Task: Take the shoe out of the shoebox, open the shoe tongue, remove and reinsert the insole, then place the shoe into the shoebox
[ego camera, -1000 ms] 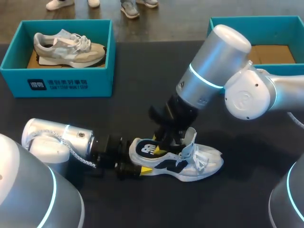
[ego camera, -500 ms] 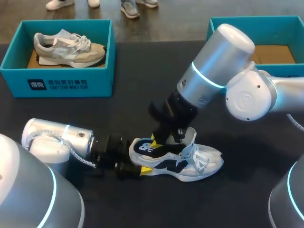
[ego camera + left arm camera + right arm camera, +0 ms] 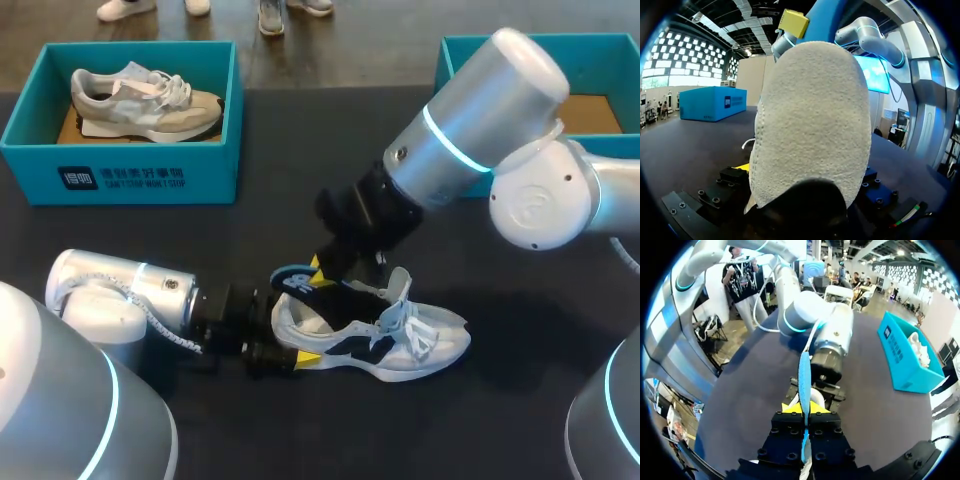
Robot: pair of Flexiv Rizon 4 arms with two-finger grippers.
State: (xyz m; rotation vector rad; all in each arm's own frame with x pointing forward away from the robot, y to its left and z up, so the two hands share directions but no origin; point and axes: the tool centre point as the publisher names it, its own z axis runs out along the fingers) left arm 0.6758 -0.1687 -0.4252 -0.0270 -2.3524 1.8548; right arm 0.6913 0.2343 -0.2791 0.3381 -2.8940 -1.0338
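A white and navy shoe (image 3: pixel 400 345) lies on its sole on the dark table, toe to the right. Its heel (image 3: pixel 810 125) sits between the wide-spread fingers of my left gripper (image 3: pixel 292 340), which comes in low from the left; one yellow fingertip (image 3: pixel 308 357) shows beside the heel. My right gripper (image 3: pixel 318 272) hangs over the heel opening, shut on the blue insole (image 3: pixel 298 282), whose heel end is lifted clear of the shoe. In the right wrist view the insole (image 3: pixel 804 372) stands edge-on between the fingers of the right gripper (image 3: pixel 805 412). The tongue stands up.
A teal shoebox (image 3: pixel 120 175) at the back left holds a beige shoe (image 3: pixel 145 100). A second teal box (image 3: pixel 455 50) with a brown floor stands at the back right, partly behind my right arm. Bare table lies in front of the shoe.
My right gripper has closed on the insole and pulled its heel end up and back out of the shoe. The left arm and the shoe have stayed in place.
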